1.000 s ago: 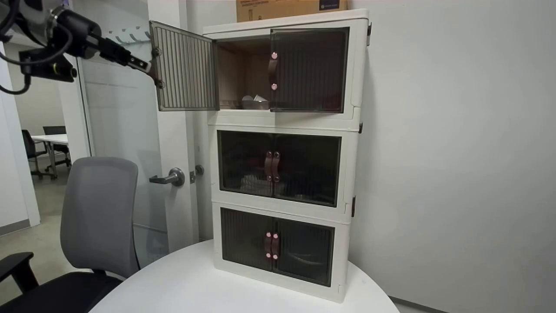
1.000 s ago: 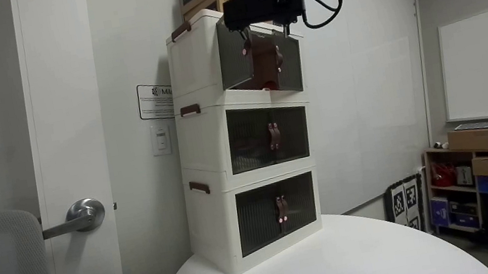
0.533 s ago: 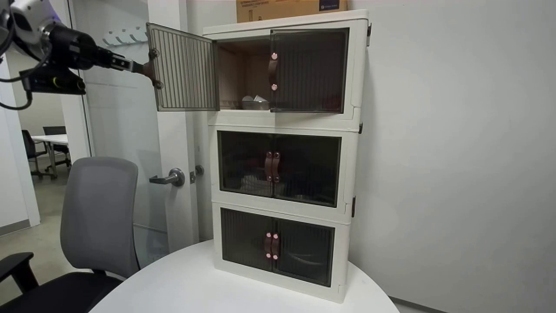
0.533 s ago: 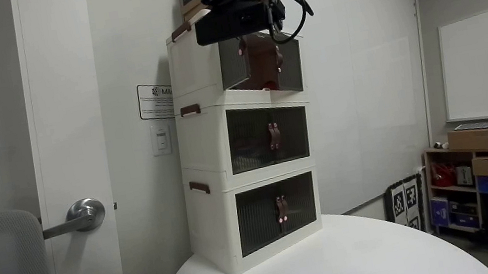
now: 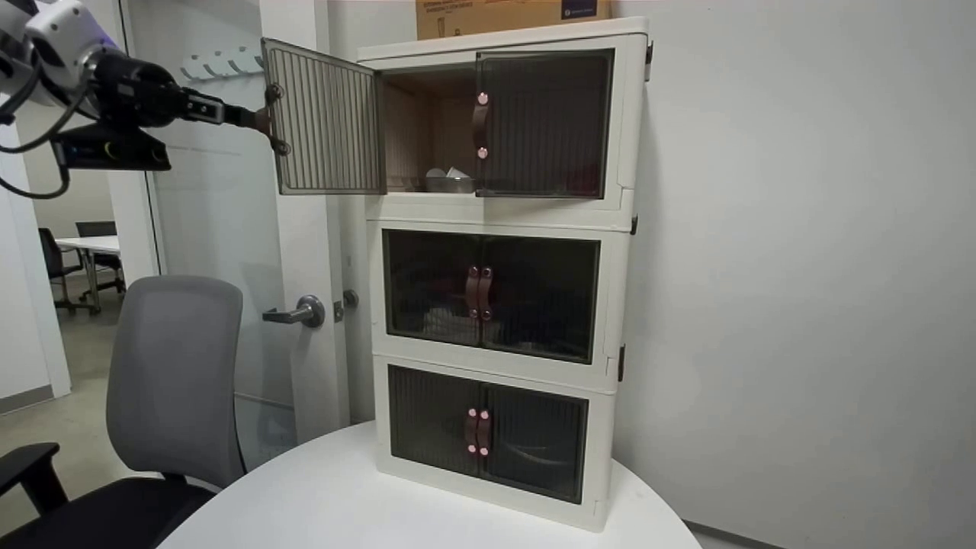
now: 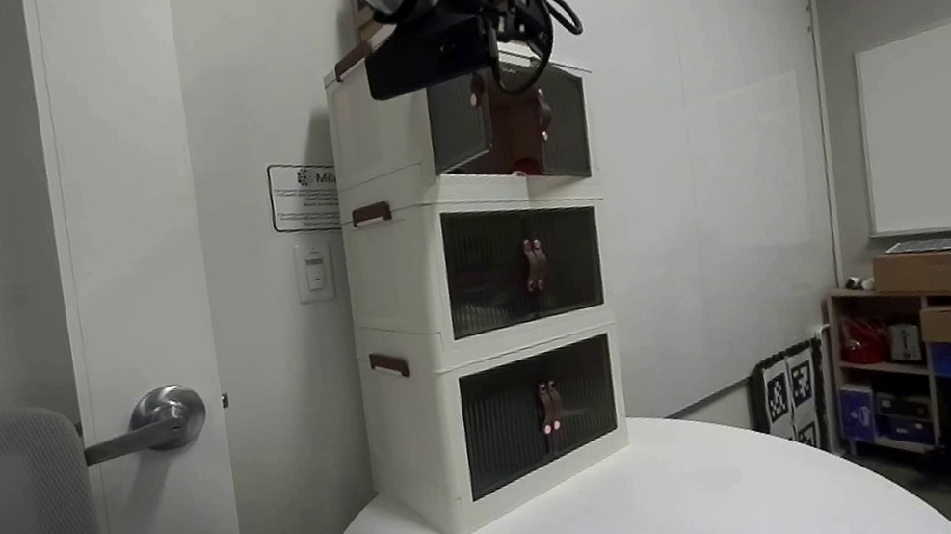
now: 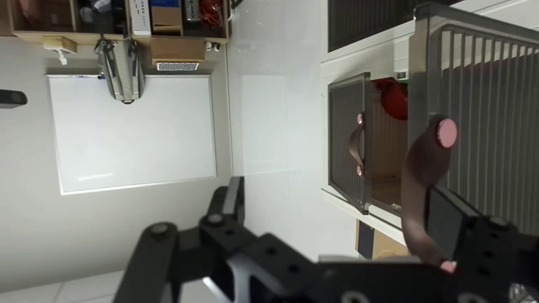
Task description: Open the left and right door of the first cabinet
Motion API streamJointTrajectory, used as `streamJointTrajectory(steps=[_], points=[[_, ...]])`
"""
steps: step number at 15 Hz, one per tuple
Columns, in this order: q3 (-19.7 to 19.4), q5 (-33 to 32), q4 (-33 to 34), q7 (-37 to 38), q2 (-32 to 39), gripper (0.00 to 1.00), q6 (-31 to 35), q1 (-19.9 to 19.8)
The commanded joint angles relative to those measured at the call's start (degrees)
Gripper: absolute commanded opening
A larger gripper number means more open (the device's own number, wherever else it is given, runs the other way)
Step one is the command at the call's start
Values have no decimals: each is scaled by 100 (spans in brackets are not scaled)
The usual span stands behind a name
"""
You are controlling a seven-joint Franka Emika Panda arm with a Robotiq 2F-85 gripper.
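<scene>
Against a pale wall (image 5: 785, 267), one round white table (image 5: 328, 496) carries by its far edge a tower (image 5: 611, 305) of three cream-white modules, of which the uppermost is the first cabinet (image 5: 627, 122). In front of this cabinet, the gripper (image 7: 334, 185) has its jaws spread well apart. As the wrist view shows, one finger (image 7: 444, 225) is inside the loop of the brown strap handle (image 7: 412, 193) of the left door (image 5: 324, 126), between strap and panel; whether it presses on either, I cannot tell. The second finger (image 7: 229, 198) is well apart from this door. The left door is swung widely outward from the left front edge of the first cabinet. The right door (image 5: 545, 126) is only a little ajar, with its own handle (image 7: 356, 145) near the inner edge. Through the gap one sees, close to the lower edge of the opening, a grey dish (image 5: 450, 184) with pale pieces (image 5: 454, 173) in it, and, in the wrist view, a red thing (image 7: 396, 103) which I cannot name. Below, the two lower modules (image 5: 496, 364) have their doors closed. Above the top edge of the first cabinet shows a cardboard box (image 5: 503, 19), and beyond the left edge of the table is a grey chair (image 5: 171, 366).
</scene>
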Motion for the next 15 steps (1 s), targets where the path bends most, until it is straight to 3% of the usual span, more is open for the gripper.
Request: streamJointTrajectory(steps=[1,6,11,15], points=[[-205,155,526,106,164,100,-531,109],[-603,251,664,-75,1,100,-457,-259],[-814,718,575,-1245,-424,100,892,-1062],[-950,1269,643,-2036,-541,100,1613,-1365]])
